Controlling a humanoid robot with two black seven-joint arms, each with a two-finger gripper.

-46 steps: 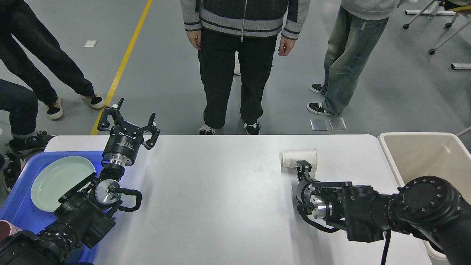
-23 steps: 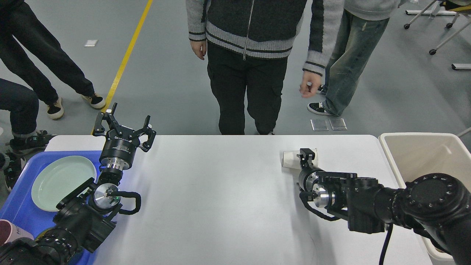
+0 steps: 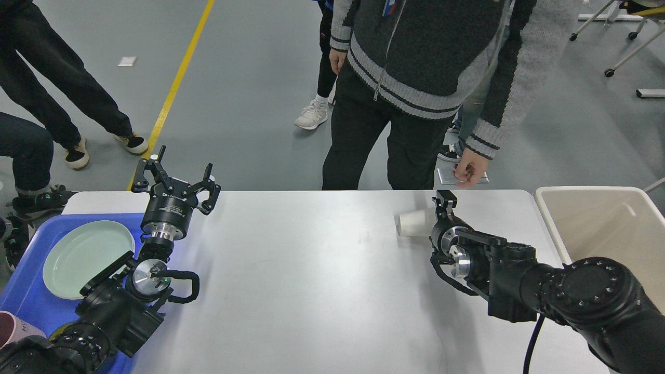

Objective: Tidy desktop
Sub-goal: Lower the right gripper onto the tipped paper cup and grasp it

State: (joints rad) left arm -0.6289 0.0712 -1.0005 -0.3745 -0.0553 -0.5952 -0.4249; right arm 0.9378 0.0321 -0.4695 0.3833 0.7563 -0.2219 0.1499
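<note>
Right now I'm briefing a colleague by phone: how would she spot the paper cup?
Start at the large white rectangular desktop and follow its far edge right, toward the beige rectangular bin. Short of that bin, a small white paper cup lies on its side, right beside the right gripper. It is the only loose item on the bare tabletop.

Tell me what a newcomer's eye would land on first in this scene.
First, the person in a striped grey cardigan leaning over the far edge of the desktop. Next, the white paper cup lying on its side at the right gripper. At far left, a pale green plate sits in the blue tray.
</note>
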